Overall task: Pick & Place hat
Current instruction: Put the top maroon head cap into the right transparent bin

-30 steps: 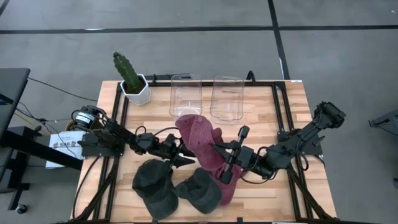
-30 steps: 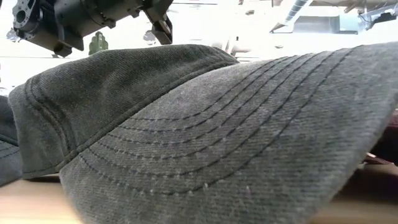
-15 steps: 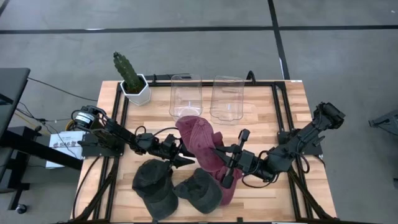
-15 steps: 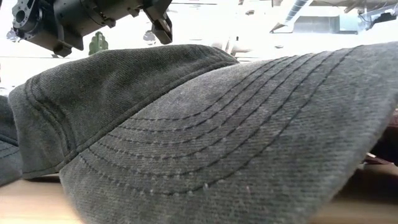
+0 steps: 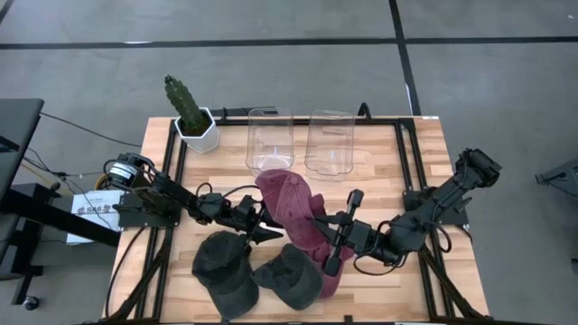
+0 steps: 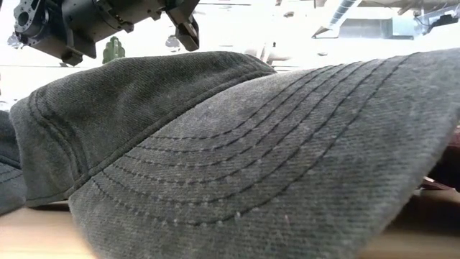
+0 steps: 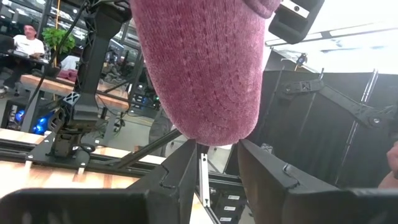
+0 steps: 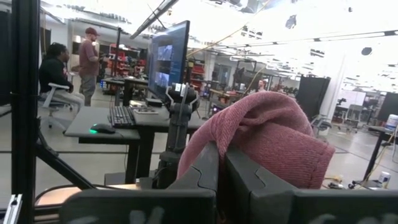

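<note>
A maroon hat (image 5: pixel 287 203) is held up over the table's middle, with my right gripper (image 5: pixel 318 226) shut on it. In the left wrist view its rounded lower end (image 7: pixel 208 124) hangs just above the gap of my left gripper (image 7: pixel 217 163). That gripper is open, and I cannot tell whether it touches the hat. Two dark grey caps (image 5: pixel 224 266) (image 5: pixel 291 275) lie on the table near its front edge. One of them (image 6: pixel 251 158) fills the low view. My right gripper pinches a bunched fold of the maroon hat (image 8: pixel 222 144) between its two fingers (image 8: pixel 202 168). The fingers come about level from the table's right side. The cloth bulges up over the fingers, and the rest hangs clear of the table.
A cactus in a white pot (image 5: pixel 191 117) stands at the far left corner. Two clear containers (image 5: pixel 269 140) (image 5: pixel 329 144) stand at the far edge. More maroon cloth (image 5: pixel 332 275) shows under my right gripper; whether it is the same hat I cannot tell.
</note>
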You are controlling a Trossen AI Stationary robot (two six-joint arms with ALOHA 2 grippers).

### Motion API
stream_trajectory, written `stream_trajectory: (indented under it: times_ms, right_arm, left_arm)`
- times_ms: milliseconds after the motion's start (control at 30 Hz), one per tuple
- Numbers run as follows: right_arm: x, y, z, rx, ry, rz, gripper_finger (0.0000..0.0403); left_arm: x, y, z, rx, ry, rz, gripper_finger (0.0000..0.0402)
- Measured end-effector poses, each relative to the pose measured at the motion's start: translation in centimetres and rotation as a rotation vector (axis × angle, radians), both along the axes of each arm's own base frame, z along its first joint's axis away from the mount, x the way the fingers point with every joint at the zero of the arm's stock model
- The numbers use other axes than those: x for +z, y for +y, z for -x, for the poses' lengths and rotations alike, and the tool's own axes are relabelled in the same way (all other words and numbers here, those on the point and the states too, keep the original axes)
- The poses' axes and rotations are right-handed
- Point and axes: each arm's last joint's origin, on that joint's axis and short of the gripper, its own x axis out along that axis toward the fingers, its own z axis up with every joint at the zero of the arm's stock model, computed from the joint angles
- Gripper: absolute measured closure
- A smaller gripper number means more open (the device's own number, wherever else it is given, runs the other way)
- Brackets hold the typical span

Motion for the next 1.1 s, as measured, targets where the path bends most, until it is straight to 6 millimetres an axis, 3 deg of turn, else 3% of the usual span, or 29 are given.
stream_trajectory:
  times_ms: [1100]
  right_arm:
    - [-0.04, 0.42, 0.28, 0.016, 0.002, -0.002, 0.0403]
  left_arm:
    - [-0.18, 0.02, 0.10, -0.001, 0.009, -0.002, 0.0286]
